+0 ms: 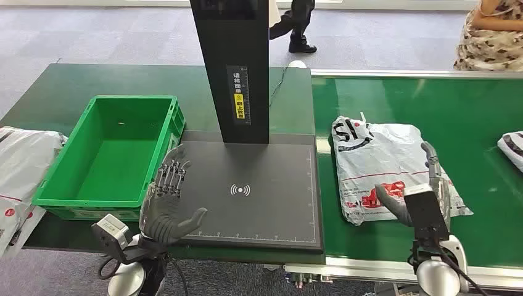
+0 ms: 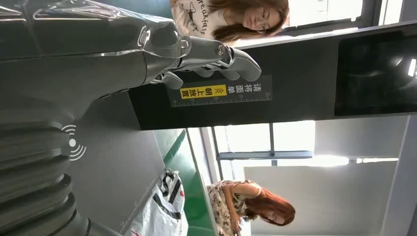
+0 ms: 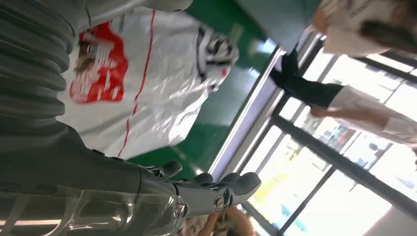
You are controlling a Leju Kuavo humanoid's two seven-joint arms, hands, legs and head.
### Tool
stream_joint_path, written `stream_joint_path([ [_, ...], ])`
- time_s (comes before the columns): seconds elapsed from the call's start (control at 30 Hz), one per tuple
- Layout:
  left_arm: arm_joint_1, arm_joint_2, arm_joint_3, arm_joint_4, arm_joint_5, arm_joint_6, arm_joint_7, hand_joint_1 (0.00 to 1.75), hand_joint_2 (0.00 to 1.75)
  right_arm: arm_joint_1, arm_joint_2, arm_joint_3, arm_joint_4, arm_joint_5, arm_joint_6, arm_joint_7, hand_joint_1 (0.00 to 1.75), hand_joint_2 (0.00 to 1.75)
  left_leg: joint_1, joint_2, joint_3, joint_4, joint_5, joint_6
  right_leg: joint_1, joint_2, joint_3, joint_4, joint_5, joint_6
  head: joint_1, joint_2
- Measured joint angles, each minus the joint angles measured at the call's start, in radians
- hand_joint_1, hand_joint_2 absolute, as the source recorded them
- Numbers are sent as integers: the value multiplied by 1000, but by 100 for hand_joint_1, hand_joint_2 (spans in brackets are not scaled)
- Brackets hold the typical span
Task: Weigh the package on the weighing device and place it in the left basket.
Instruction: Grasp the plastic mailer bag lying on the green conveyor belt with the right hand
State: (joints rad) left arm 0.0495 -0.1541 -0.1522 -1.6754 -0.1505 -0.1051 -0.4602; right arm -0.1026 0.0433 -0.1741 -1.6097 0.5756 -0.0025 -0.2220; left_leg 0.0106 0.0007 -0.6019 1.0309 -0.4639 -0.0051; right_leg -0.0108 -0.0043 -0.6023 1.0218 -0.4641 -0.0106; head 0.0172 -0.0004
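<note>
The black upright column (image 1: 229,68) is rising at 12 o'clock behind the weighing device (image 1: 253,191), with the empty green left basket (image 1: 55,179) sitting at its 9 o'clock. The white package (image 1: 385,166) is lying flat on the green conveyor belt (image 1: 419,98) at 3 o'clock, long axis running near to far. The left hand (image 1: 169,203) is hovering spread wide, holding nothing; the right hand (image 1: 425,191) is hovering open-fingered over the package's near end

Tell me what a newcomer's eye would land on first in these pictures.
Probably the bright green basket at the left, empty beside the dark weighing device with its tall black post. Next, the white package on the green belt at the right, with the open right hand poised over it.
</note>
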Motion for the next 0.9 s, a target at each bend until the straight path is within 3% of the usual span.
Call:
stream_joint_path([
  [0.07, 0, 0, 0, 0, 0, 0, 0, 0, 175, -21, -19, -14, 31, 27, -9, 9, 0, 175, 0, 0, 0, 0, 0, 0, 0, 0, 0, 0, 0, 0, 0, 0],
  [0.3, -2, 13, -12, 7, 5, 4, 0, 0, 175, -203, -179, -80, 338, 153, -31, 69, 0, 175, -1, 0, 0, 1, 0, 1, -1, 0, 0, 0, 1, 1, 0, 0],
  [0.5, -4, 25, -21, 14, 20, 8, 4, 0, 175, -341, -283, -77, 669, 190, 131, 143, 0, 175, -1, -1, 0, 1, 0, 1, -2, -1, 0, 0, 1, 1, 0, 0],
  [0.73, -17, 35, -25, 31, 35, 12, 22, 0, 175, -439, -328, 0, 953, 216, 296, 204, 2, 175, 0, -1, 0, 0, 0, 1, -1, 0, 0, 0, 1, 1, 0, 0],
  [0.87, -17, 36, -25, 32, 33, 12, 41, 0, 175, -457, -335, 41, 1022, 215, 322, 210, 175, 175, 0, -1, 0, 0, 0, 1, -1, 0, 0, 0, 1, 1, 0, 0],
  [0.9, -17, 36, -25, 32, 33, 12, 43, 0, 175, -458, -335, 50, 1030, 213, 325, 208, 175, 175, 0, -1, 0, 0, 0, 1, -1, 0, 0, 0, 1, 1, 0, 0],
])
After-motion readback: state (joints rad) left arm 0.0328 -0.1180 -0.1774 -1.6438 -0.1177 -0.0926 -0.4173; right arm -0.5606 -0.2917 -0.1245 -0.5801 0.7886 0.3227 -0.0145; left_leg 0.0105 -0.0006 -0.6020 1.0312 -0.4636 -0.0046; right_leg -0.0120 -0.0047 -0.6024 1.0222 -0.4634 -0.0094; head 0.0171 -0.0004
